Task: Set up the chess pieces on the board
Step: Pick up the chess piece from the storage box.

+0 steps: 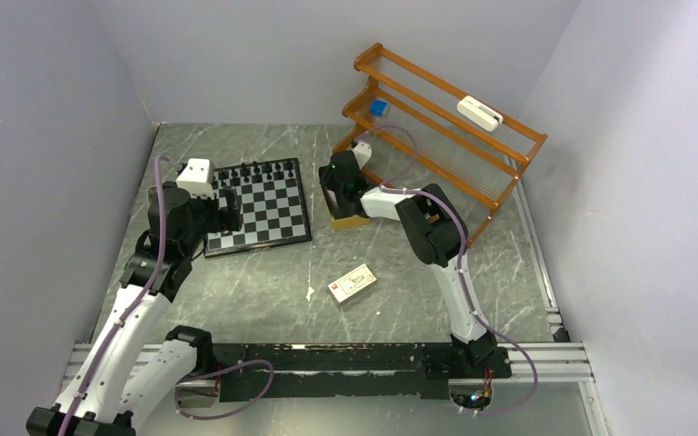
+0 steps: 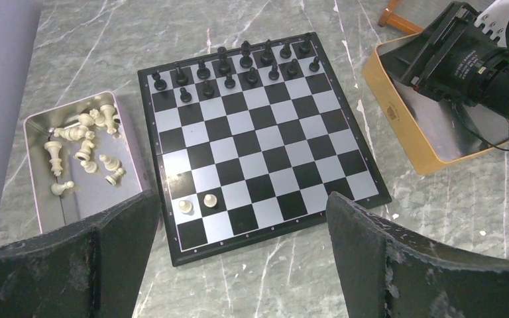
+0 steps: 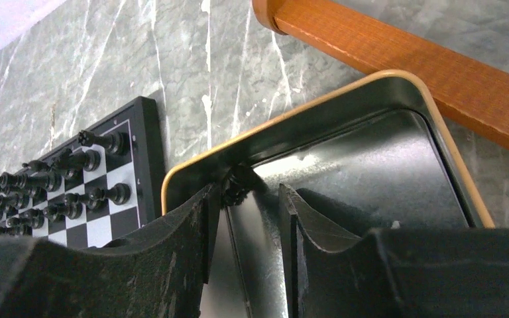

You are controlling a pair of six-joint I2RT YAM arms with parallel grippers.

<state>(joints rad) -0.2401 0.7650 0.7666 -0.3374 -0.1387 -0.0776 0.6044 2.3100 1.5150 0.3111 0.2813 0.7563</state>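
Top: left gripper over the board's left edge; right gripper down in the tan tin.

Left wrist: I see the jaws wide. Black pieces fill the far rows, two pale pawns sit near, and other pale pieces lie in the grey tin.

Right wrist: jaws narrow, clamping nothing; one black piece at the tips.

Left tool hangs with jaws spread wide, while right tool reaches forward, jaws narrowly parted.

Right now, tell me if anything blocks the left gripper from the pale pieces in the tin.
Nothing visible does. The left gripper hangs open above the board; the pale pieces lie uncovered in the open tin beside it.
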